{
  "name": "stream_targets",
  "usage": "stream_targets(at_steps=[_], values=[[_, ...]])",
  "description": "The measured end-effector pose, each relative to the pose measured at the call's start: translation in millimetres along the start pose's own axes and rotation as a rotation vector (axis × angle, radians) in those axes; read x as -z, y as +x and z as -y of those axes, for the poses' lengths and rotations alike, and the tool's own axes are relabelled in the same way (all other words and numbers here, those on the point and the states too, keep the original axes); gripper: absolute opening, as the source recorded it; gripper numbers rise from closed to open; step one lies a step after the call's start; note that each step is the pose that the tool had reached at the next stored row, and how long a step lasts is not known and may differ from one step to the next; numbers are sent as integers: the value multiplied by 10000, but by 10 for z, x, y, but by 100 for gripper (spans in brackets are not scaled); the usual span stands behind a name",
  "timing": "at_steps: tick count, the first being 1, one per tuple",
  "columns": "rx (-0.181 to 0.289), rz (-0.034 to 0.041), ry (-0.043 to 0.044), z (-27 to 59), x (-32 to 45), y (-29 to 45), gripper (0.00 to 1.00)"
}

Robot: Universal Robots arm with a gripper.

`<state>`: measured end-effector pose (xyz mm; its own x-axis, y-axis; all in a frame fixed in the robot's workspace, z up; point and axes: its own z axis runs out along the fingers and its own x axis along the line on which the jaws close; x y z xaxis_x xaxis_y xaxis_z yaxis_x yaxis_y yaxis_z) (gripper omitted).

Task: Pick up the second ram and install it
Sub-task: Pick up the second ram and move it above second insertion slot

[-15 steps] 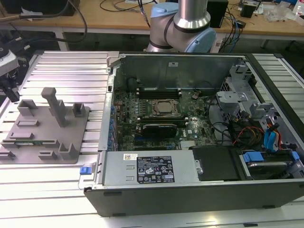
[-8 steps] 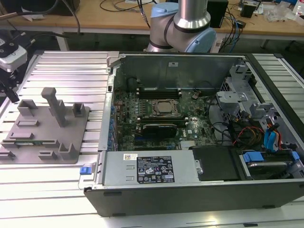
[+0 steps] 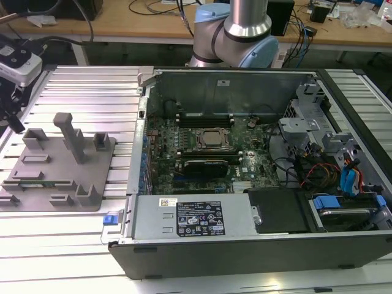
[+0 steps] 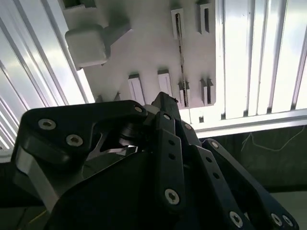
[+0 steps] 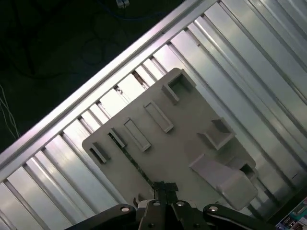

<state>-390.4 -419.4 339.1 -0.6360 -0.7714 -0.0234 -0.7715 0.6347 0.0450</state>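
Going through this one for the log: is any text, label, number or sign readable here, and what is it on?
No text can be read.
Black label on the metal housing at the front of the open computer case: white print, too small to read.
White sticker on the same housing: too small to read.
Printed label in the first wrist view: cut off at the edge, unreadable.
Grey fixture plate: no markings visible.

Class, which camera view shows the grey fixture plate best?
The first wrist view: it looks down on nearly the whole plate, with its blocks and slots distinct. The exterior view shows the plate at a slant, at the exterior view's left. In the second wrist view the gripper hides part of it.
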Motion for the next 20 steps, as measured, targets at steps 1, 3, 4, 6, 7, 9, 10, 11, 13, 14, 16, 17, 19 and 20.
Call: stream_targets(at_steps=[1,3,4,6,7,9,10,11,13,14,16,17,19,20], values=[[185,-9,-4,0,-1,0,8],[593,-27,-14,0,-4,0,8],[985,-45,-23,0,-7,0,8],[1932,-88,-46,1,-15,0,8],[2204,-100,-52,1,-17,0,8],[2629,-120,-62,1,-20,0,8],[2983,-135,-70,2,-23,0,8],[3370,-153,-79,2,-29,0,8],[4179,-190,-99,2,-42,1,8],[4671,-212,-110,3,-50,1,8],[5443,-246,-128,3,-64,1,8],[5726,-259,-134,4,-68,1,8],[6231,-283,-147,4,-73,2,8],[6235,-283,-147,3,-73,2,8]])
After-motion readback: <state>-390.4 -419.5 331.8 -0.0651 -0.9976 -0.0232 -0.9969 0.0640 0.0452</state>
